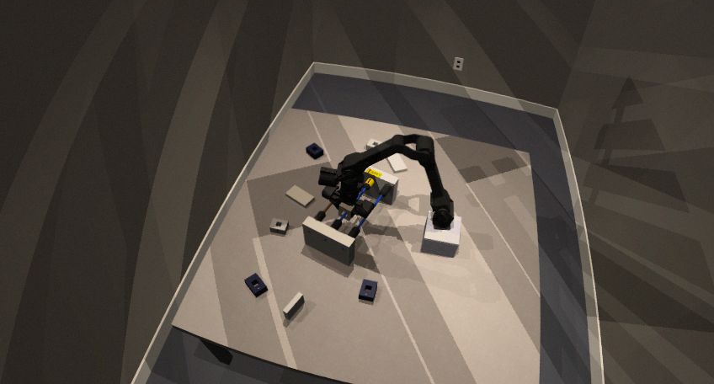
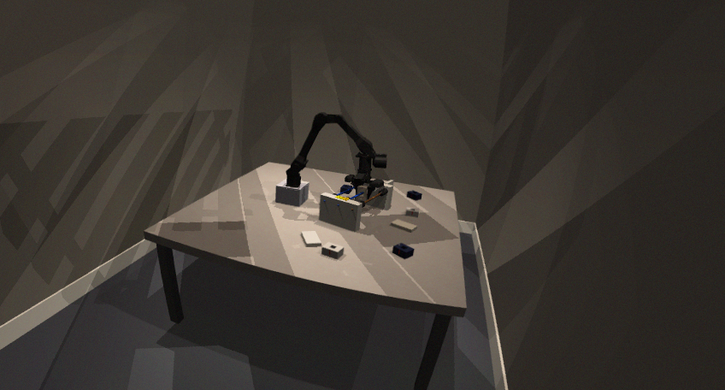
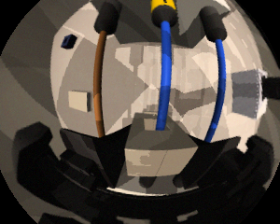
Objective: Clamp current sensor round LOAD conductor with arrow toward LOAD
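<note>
Arm (image 1: 428, 168): matte black throughout, built of slim rounded links with thicker cylindrical joint housings between them. Base joint is a stubby black cylinder mounted on a pale grey block (image 1: 441, 236). A short black cylinder (image 2: 379, 160) juts sideways near the wrist. Hand (image 3: 161, 177): black, blocky, angular finger bodies (image 3: 43, 149) with stepped edges. No markings, screws or outer cables can be made out.

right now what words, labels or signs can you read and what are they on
Yellow label on the top of the far grey block: dark print, too small to read.
Yellow collar on the middle blue wire: a small dark mark, not readable.
Grey clamp in the gripper: no readable marking.
Nothing else carries text.
</note>
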You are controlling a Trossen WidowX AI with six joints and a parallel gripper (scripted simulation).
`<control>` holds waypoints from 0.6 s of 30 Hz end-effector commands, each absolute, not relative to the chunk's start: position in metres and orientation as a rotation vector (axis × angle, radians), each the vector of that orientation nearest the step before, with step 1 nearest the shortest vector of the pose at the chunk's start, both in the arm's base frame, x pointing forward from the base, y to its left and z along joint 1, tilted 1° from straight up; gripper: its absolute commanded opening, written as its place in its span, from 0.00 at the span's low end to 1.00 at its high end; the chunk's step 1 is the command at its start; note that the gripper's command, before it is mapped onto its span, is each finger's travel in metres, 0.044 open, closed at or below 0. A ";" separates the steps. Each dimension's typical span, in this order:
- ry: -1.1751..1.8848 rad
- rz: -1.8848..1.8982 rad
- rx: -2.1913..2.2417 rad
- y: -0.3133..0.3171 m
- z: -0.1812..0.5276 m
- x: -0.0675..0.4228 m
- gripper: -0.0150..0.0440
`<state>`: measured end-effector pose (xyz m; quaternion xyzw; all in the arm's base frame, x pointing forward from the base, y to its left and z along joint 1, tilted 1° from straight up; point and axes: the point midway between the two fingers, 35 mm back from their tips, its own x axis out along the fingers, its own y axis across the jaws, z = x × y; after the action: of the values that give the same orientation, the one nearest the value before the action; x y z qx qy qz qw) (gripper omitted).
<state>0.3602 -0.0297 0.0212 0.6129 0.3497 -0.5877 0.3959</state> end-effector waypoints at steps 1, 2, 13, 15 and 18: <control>0.924 -1.513 1.547 -0.029 0.021 0.360 0.25; 0.939 -1.524 1.543 -0.028 0.021 0.360 0.25; 0.987 -1.560 1.531 -0.027 0.020 0.357 0.25; 0.987 -1.560 1.531 -0.027 0.020 0.357 0.25; 0.987 -1.560 1.531 -0.027 0.020 0.357 0.25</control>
<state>0.3558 -0.0274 0.0192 0.5935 0.3822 -0.6085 0.3626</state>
